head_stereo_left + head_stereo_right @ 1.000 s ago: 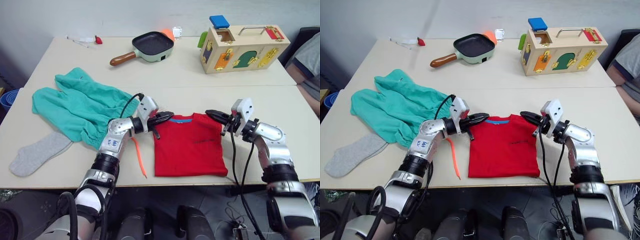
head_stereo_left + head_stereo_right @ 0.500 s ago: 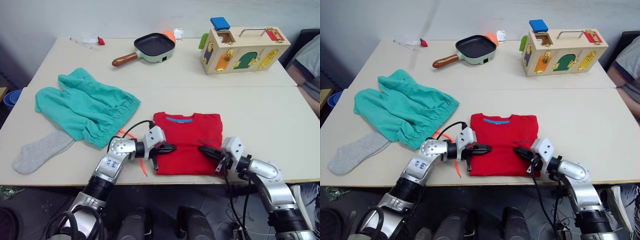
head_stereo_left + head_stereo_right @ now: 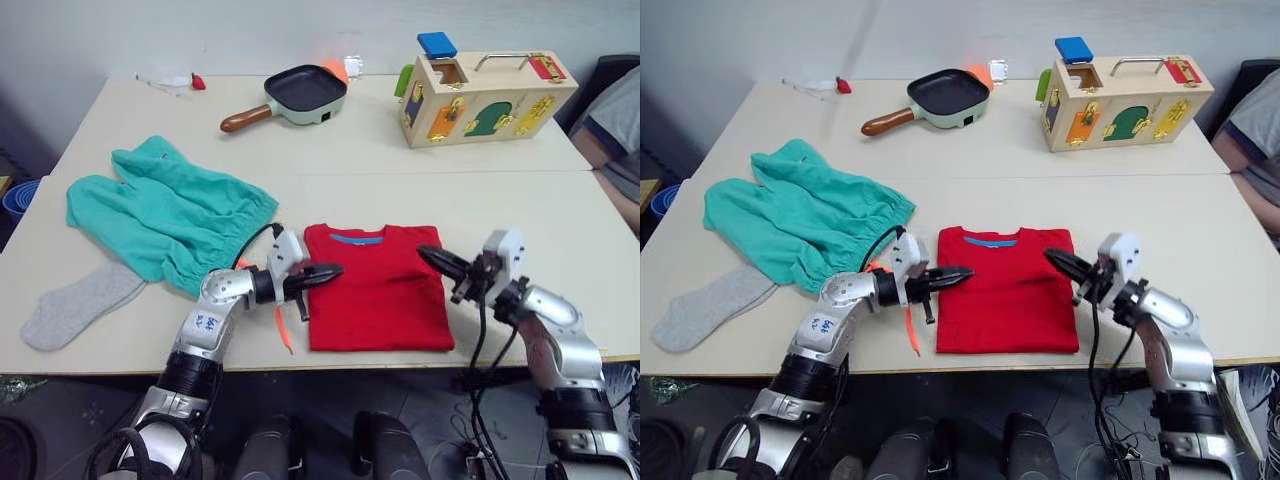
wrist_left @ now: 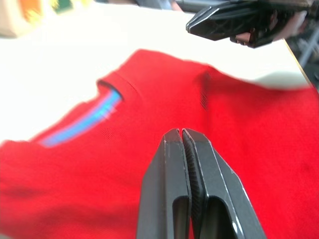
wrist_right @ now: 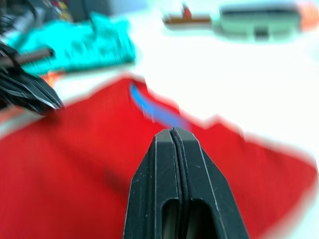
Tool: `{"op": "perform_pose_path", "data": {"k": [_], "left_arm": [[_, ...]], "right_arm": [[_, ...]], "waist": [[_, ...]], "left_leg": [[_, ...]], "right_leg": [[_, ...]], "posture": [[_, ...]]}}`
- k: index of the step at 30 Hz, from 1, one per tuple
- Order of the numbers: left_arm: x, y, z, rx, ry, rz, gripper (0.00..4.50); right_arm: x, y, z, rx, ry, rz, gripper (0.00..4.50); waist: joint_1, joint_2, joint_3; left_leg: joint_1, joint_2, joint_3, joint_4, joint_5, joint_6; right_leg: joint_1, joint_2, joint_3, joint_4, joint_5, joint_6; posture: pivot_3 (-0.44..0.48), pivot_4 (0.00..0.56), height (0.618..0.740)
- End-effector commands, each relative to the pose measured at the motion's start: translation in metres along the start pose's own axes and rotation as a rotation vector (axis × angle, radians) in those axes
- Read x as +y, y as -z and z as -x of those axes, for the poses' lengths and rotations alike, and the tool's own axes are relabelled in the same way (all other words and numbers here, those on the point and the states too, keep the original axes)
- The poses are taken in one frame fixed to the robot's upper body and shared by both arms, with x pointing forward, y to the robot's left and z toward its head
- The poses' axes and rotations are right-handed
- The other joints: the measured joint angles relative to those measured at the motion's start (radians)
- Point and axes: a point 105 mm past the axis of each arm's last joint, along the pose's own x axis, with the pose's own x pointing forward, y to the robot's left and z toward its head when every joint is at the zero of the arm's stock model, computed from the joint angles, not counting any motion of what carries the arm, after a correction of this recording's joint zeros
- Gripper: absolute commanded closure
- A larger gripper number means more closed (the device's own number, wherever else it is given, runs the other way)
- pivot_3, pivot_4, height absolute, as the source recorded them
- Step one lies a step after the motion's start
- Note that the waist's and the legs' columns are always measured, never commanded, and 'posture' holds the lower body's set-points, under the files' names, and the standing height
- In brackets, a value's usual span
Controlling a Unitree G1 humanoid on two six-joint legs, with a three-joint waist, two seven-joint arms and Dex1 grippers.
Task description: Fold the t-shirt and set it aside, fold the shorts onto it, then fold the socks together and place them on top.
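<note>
Beige worktop [image 3: 560,215], two joined slabs, pale wall behind. One t-shirt [image 3: 378,290] lay folded into a rectangle at the near centre, collar toward the far side. One pair of shorts [image 3: 165,215] lay crumpled to its left; one sock [image 3: 75,305] visible nearer, left of that. Left gripper [image 3: 322,273] hovered at the shirt's left edge, fingers pressed together, holding nothing. Right gripper [image 3: 438,262] sat at the right edge, fingers likewise together and empty. Judged: thin cotton, light and limp, likely to sag and unfold; best pinched at both side edges through all layers.
</note>
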Motion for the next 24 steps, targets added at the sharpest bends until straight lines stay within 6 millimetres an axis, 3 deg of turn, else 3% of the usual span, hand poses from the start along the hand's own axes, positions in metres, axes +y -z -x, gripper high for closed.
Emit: {"op": "perform_pose_path", "data": {"k": [1, 6, 13, 15, 17, 19, 20, 22, 24], "left_arm": [[0.01, -0.001, -0.007, 0.01, -0.056, -0.007, 4.42], [0.028, 0.016, -0.013, 0.076, -0.194, 0.05, 4.42], [0.031, 0.019, -0.005, 0.076, -0.21, 0.044, 4.42], [0.029, 0.014, -0.002, 0.047, -0.181, 0.021, 4.42], [0.029, 0.002, 0.003, -0.01, -0.167, -0.009, 4.42], [0.027, -0.014, 0.012, -0.086, -0.137, -0.045, 4.5], [0.023, -0.021, 0.017, -0.117, -0.096, -0.076, 4.06], [0.007, -0.034, 0.03, -0.166, 0.043, -0.095, 3.58], [-0.003, -0.038, 0.049, -0.148, 0.128, -0.091, 2.94]], "right_arm": [[-0.003, 0.012, -0.02, 0.047, 0.036, 0.038, 4.5], [-0.03, 0.035, -0.027, 0.133, 0.133, 0.03, 4.5], [-0.078, 0.04, 0.008, 0.175, 0.29, 0.027, 4.5], [-0.084, 0.027, 0.018, 0.119, 0.272, -0.012, 4.5], [-0.078, 0.007, 0.026, 0.049, 0.173, -0.103, 4.5], [-0.072, -0.012, 0.036, 0.024, 0.107, -0.131, 4.15], [-0.072, -0.019, 0.043, 0.043, 0.097, -0.15, 3.92], [-0.071, -0.023, 0.059, 0.128, 0.089, -0.191, 3.28], [-0.07, -0.016, 0.081, 0.324, 0.101, -0.313, 2.55]], "waist": [[0.004, 0.0, 0.0], [0.003, 0.0, 0.0], [0.001, 0.0, 0.0], [-0.001, 0.0, 0.0], [-0.002, 0.0, 0.0], [-0.002, 0.0, 0.0], [-0.002, 0.001, 0.0], [-0.002, 0.001, 0.0], [-0.002, 0.001, 0.0]], "left_leg": [[0.0, 0.0, 0.0, 0.0, 0.0, 0.0], [-0.002, -0.002, 0.0, 0.0, 0.003, 0.006], [-0.002, -0.002, 0.0, 0.0, 0.004, 0.008], [-0.002, -0.002, 0.0, 0.0, 0.004, 0.008], [-0.002, -0.001, 0.0, 0.0, 0.004, 0.008], [-0.002, -0.001, 0.0, 0.0, 0.004, 0.008], [-0.002, 0.0, 0.0, 0.0, 0.004, 0.007], [-0.002, 0.0, 0.0, 0.0, 0.003, 0.006], [-0.002, 0.0, 0.0, 0.0, 0.001, 0.002]], "right_leg": [[0.0, 0.0, 0.0, 0.0, 0.0, 0.0], [0.0, 0.0, -0.001, 0.003, 0.0, 0.0], [0.001, 0.001, -0.002, 0.002, 0.0, 0.0], [0.002, 0.001, -0.002, 0.002, 0.0, 0.0], [0.002, 0.001, -0.002, 0.001, 0.0, 0.0], [0.001, 0.001, -0.002, 0.001, 0.0, 0.0], [0.001, 0.001, -0.002, 0.001, 0.0, 0.0], [0.001, 0.001, -0.001, 0.0, 0.0, 0.0], [0.0, 0.0, -0.001, -0.003, 0.0, -0.001]], "posture": [[0.0, 0.15, 0.74], [0.0, 0.15, 0.74], [0.0, 0.15, 0.74], [0.0, 0.15, 0.74], [0.0, 0.15, 0.74], [0.0, 0.15, 0.74], [0.0, 0.15, 0.74], [0.0, 0.15, 0.74], [0.0, 0.15, 0.74]]}}
